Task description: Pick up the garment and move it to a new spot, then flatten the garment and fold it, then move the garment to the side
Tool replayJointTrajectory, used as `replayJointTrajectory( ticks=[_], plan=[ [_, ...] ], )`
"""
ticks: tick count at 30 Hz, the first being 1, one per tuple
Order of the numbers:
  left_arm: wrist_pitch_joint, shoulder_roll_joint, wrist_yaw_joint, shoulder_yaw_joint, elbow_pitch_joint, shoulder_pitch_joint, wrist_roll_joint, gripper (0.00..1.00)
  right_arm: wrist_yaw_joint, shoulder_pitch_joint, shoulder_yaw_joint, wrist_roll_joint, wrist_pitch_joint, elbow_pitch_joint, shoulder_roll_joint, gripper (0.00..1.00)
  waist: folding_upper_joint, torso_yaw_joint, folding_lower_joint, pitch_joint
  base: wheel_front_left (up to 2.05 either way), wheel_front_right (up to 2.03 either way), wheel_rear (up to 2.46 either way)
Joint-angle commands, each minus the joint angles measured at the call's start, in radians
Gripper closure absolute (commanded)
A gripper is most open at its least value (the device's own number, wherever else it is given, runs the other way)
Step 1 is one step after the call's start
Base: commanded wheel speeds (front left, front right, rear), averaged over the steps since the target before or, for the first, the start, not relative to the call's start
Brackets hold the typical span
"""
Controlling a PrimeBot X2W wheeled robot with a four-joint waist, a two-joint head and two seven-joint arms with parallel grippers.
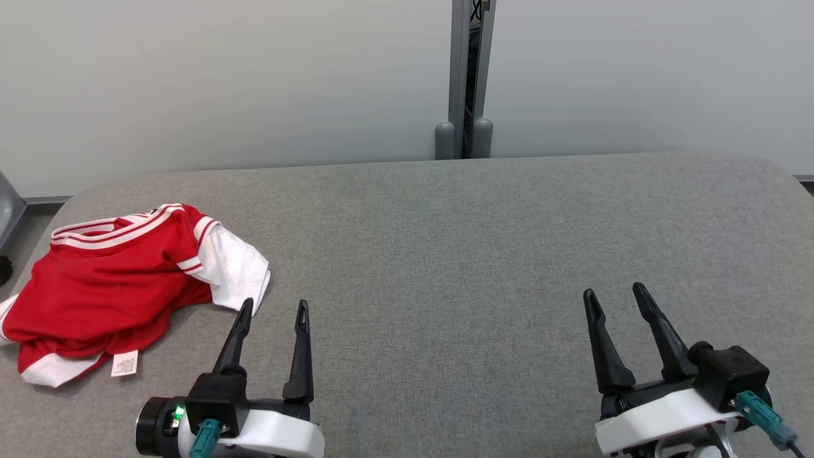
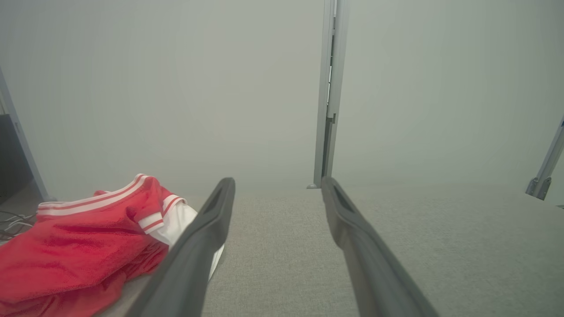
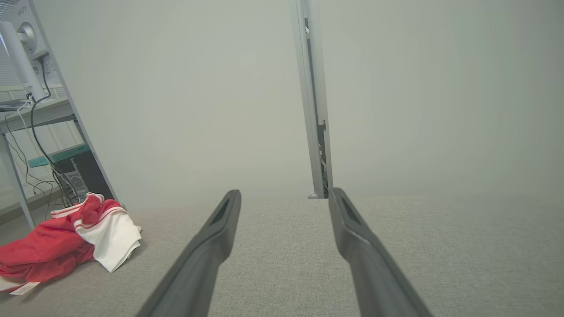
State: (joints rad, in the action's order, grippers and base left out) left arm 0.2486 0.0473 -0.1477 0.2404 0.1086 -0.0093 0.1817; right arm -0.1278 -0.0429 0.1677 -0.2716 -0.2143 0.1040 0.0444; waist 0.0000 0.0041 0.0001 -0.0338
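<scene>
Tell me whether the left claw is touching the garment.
Cannot tell: in the head view the left claw has a fingertip overlapping the garment at its white sleeve edge; height unclear.

Grey table [image 1: 477,254]; pale wall [image 1: 222,76] behind.

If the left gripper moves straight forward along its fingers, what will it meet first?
Probably the pale wall behind the table: the left gripper is open, and its fingers point level towards the wall. Between the fingers lies bare table. Depth is unclear.
</scene>
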Motion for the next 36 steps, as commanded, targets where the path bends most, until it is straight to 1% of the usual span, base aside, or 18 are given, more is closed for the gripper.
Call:
replayJointTrajectory(
  ticks=[1, 7, 16, 30, 36],
  plan=[
    [0.008, 0.005, -0.007, -0.002, 0.002, -0.024, -0.028, 0.00, -0.005, -0.014, 0.004, 0.029, -0.017, 0.000, 0.009, 0.00, 0.0000, 0.000, -0.0001, 0.000, 0.00, 0.00, 0.00],
    [0.010, 0.005, -0.005, 0.003, 0.013, -0.029, -0.063, 0.00, -0.005, -0.017, 0.011, 0.068, -0.032, 0.010, 0.009, 0.00, 0.0000, 0.002, -0.0001, 0.002, 0.00, 0.00, 0.00],
    [0.016, 0.005, -0.020, 0.001, 0.018, -0.035, -0.107, 0.00, -0.005, -0.025, 0.025, 0.129, -0.056, 0.027, 0.010, 0.00, 0.0000, 0.005, -0.0001, 0.001, 0.00, 0.00, 0.00],
    [0.016, 0.005, -0.020, -0.002, 0.031, -0.031, -0.098, 0.00, -0.004, -0.023, 0.031, 0.118, -0.053, 0.047, 0.010, 0.00, 0.0000, 0.003, -0.0001, 0.001, 0.00, 0.00, 0.00],
    [0.016, 0.005, -0.024, -0.003, 0.028, -0.036, -0.098, 0.00, -0.004, -0.024, 0.049, 0.105, -0.053, 0.053, 0.009, 0.00, 0.0000, 0.025, -0.0001, 0.001, 0.00, 0.00, 0.00]
  ],
)
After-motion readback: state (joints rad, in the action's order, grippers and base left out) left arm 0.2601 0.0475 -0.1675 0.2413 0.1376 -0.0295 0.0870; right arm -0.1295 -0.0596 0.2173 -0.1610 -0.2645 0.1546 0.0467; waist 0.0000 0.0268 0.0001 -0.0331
